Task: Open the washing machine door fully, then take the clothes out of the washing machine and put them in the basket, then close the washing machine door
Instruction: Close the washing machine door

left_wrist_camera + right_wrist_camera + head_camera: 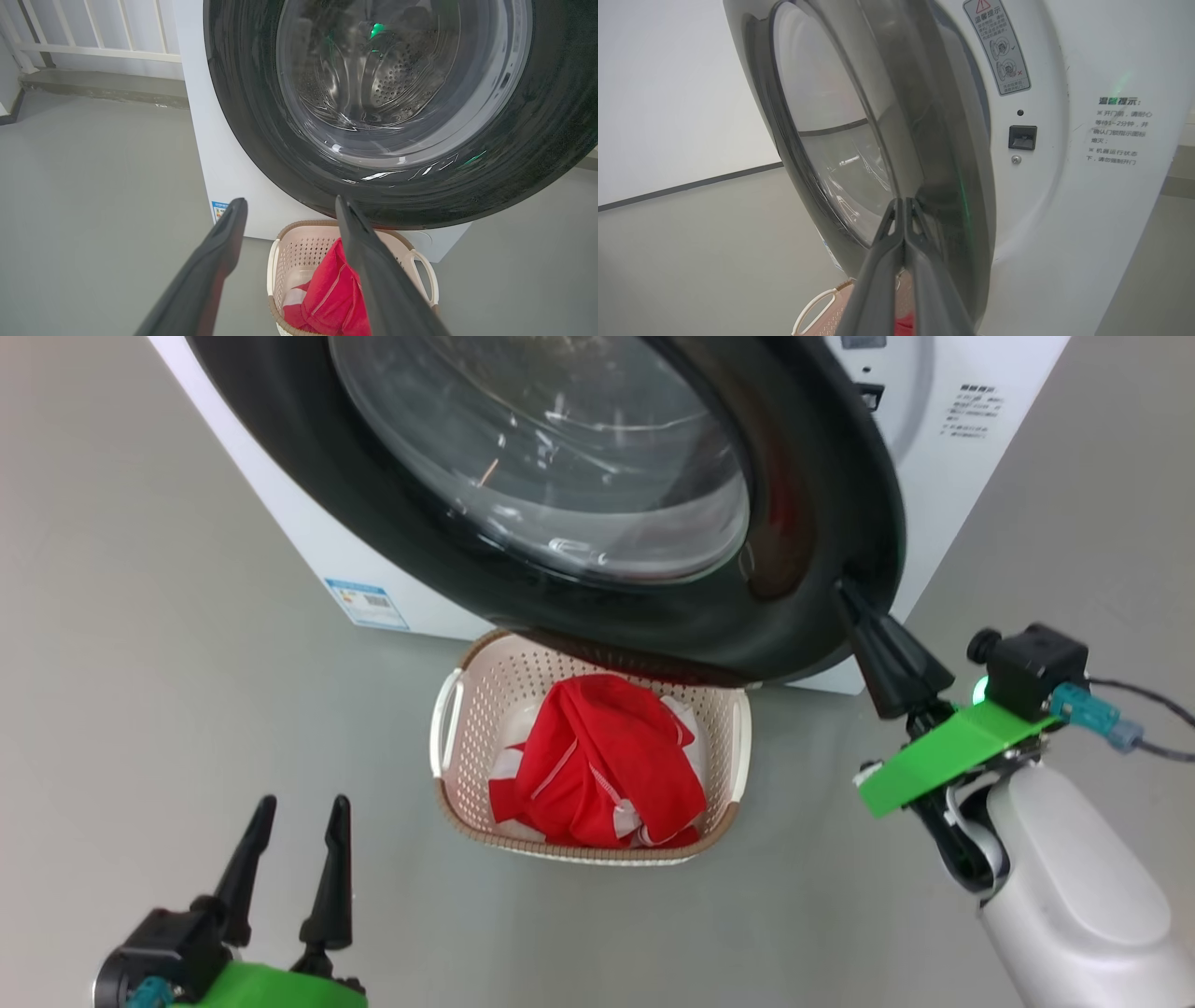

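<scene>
Hanging partway open, the washing machine door stands off the front of the washing machine. It's a glossy black ring around a bulging glass bowl, and the left wrist view shows the dimpled steel drum through that glass.

The right gripper has its two fingers pressed flat together with nothing between them, tips touching the door's lower right rim. Its pale forearm rises from the lower right corner of the head view, wrist bent toward the door, with a green bracket on top.

The clothes, red with white stripes, are bunched inside the basket. It sits on the floor right at the washer's front, partly tucked under the door's bottom edge. The left gripper hangs low at the lower left, fingers spread wide, empty, pointing toward the washer and apart from the basket's left side.

Labels:
- A blue energy label sits at the front panel's lower left corner, print too small to read.
- A warning sticker beside the door opening has a red triangle, Chinese text and two little drum pictures, one ticked, one crossed.
- To the right, a dark heading reads 温馨提示, with grey lines below it too fine to make out fully.
- A dark latch slot sits between the sticker and that text.
</scene>
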